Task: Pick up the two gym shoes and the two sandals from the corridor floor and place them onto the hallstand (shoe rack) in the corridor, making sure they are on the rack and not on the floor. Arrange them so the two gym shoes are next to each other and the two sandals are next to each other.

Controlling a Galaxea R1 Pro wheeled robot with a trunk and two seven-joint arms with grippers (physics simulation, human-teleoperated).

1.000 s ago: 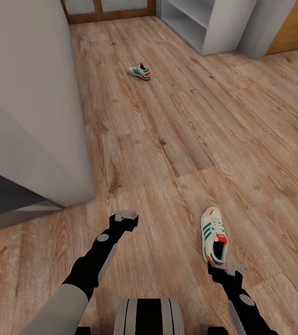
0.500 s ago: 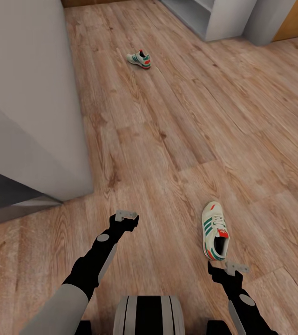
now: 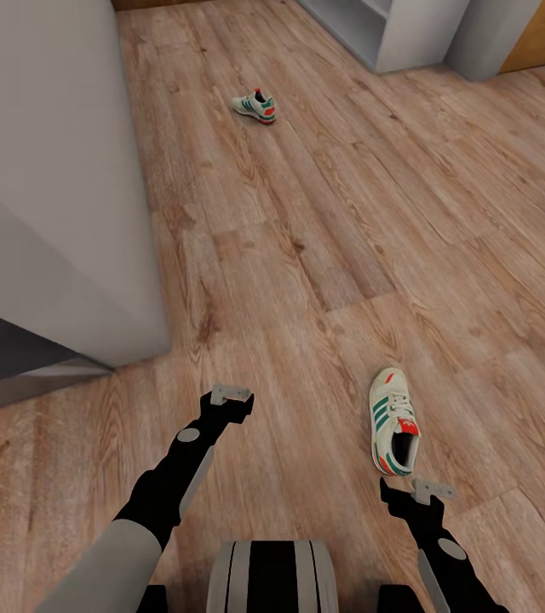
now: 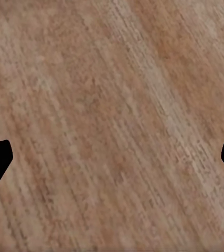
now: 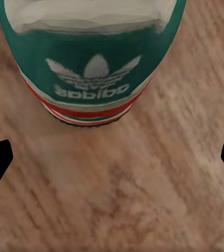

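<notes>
Currently approaching first pickup: near gym shoe (image 3: 394, 421) lies upright on corridor floor (image 3: 306, 255), heel just ahead of right gripper (image 3: 417, 492), fingers apart, empty. Left gripper (image 3: 232, 397) also spread, over bare planks. Second gym shoe (image 3: 255, 106) well apart. Next: lower right gripper onto heel.

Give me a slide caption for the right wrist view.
Open right gripper above wood-plank floor, facing the green heel of an off-white sneaker.
</notes>
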